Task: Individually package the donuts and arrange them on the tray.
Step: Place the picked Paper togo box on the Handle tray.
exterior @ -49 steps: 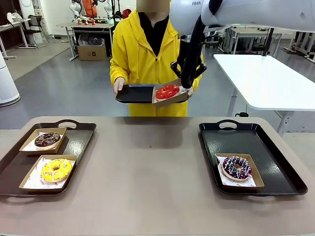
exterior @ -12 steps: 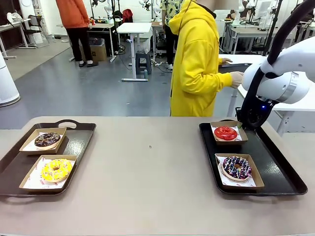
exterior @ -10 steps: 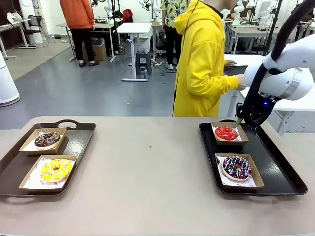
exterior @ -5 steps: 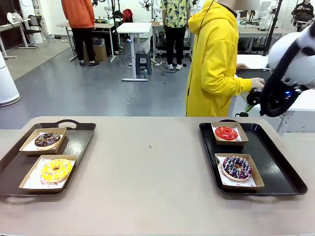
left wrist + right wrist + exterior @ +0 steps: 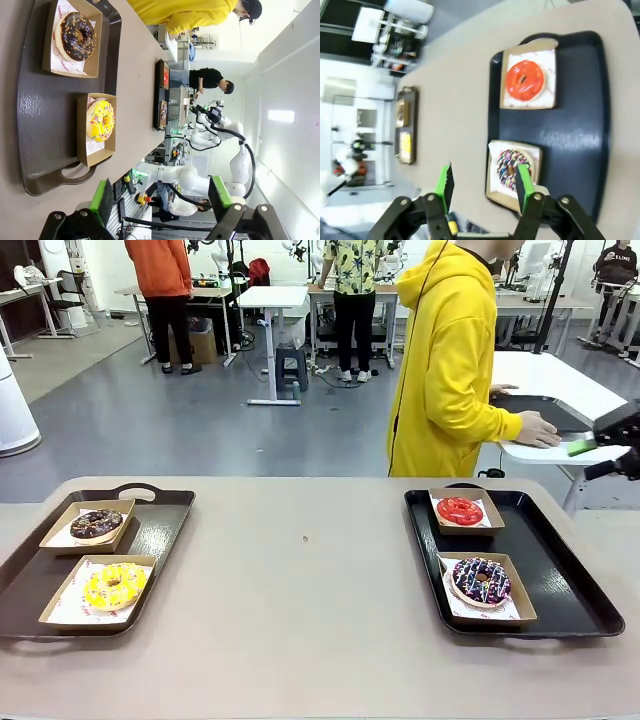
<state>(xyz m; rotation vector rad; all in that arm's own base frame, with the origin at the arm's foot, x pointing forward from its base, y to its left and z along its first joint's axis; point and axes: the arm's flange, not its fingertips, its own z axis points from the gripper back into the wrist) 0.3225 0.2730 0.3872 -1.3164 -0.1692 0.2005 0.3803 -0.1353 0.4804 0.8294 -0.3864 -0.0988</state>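
Note:
Four donuts lie in paper-lined cardboard boxes. The red donut (image 5: pixel 459 510) (image 5: pixel 525 80) and the purple sprinkled donut (image 5: pixel 481 580) (image 5: pixel 512 167) sit on the right black tray (image 5: pixel 560 570) (image 5: pixel 575 130). On the left tray (image 5: pixel 160 530) (image 5: pixel 45 125) are the chocolate donut (image 5: pixel 96 524) (image 5: pixel 75 36) and the yellow donut (image 5: pixel 114 585) (image 5: pixel 100 120). My right gripper (image 5: pixel 590 455) (image 5: pixel 484 189) is open and empty, raised off the tray's far right. My left gripper (image 5: pixel 162 197) is open and empty, back from the left tray.
A person in a yellow hoodie (image 5: pixel 450 360) stands at the far side, one hand (image 5: pixel 540 430) on a white side table (image 5: pixel 550 380) by another black tray (image 5: pixel 530 408). Bare tabletop (image 5: pixel 300 580) lies between the two trays.
My right gripper let go of the red donut's box on the right tray, opened wider and drew off up and to the right. The person turned towards the white side table.

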